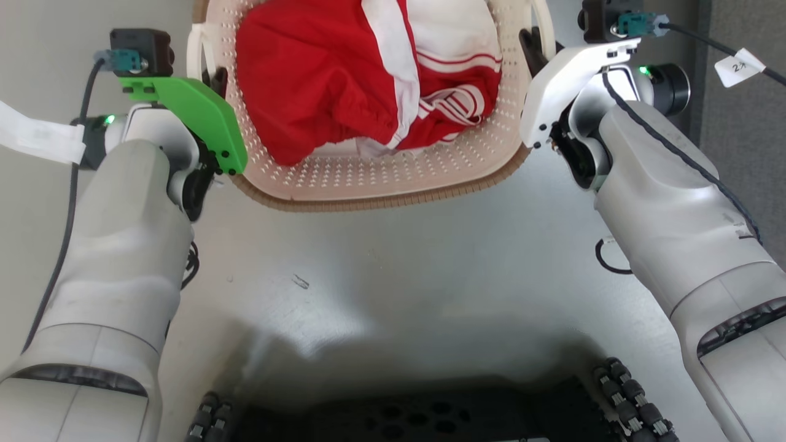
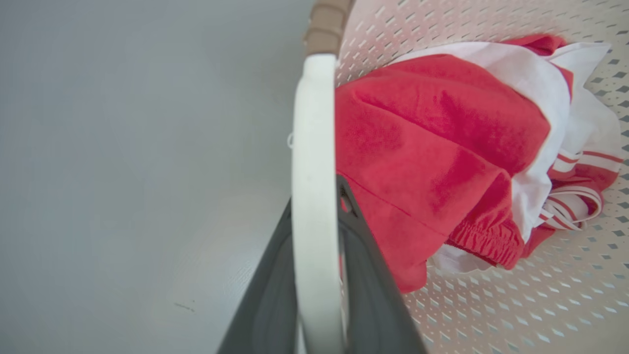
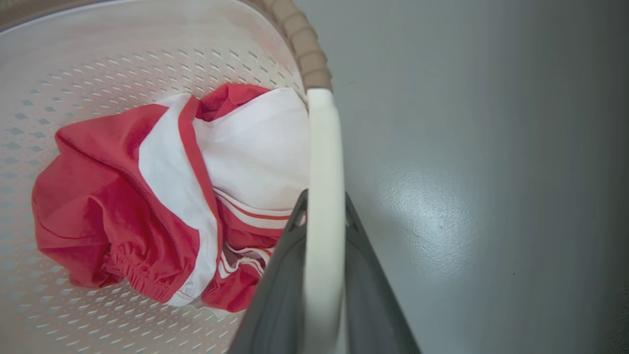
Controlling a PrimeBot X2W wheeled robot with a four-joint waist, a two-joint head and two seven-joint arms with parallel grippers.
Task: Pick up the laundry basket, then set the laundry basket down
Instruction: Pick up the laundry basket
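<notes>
The laundry basket (image 1: 381, 197), cream with perforated walls and a brown woven-look rim, stands between my two arms near the top of the head view, still on the grey floor. Red and white clothes (image 1: 344, 80) lie bunched inside it. My left gripper (image 2: 317, 196) is shut on the basket's white left handle (image 2: 314, 123), one dark finger on each side of it. My right gripper (image 3: 324, 196) is shut the same way on the white right handle (image 3: 322, 137). In the head view the left gripper (image 1: 216, 80) and right gripper (image 1: 531, 49) sit at the basket's two sides.
Smooth grey floor (image 1: 393, 276) spreads below the basket. My dark base with its roller wheels (image 1: 417, 411) lies along the bottom edge of the head view. A cable with a white tag (image 1: 740, 66) runs at the upper right, beside a darker strip of flooring (image 1: 743, 123).
</notes>
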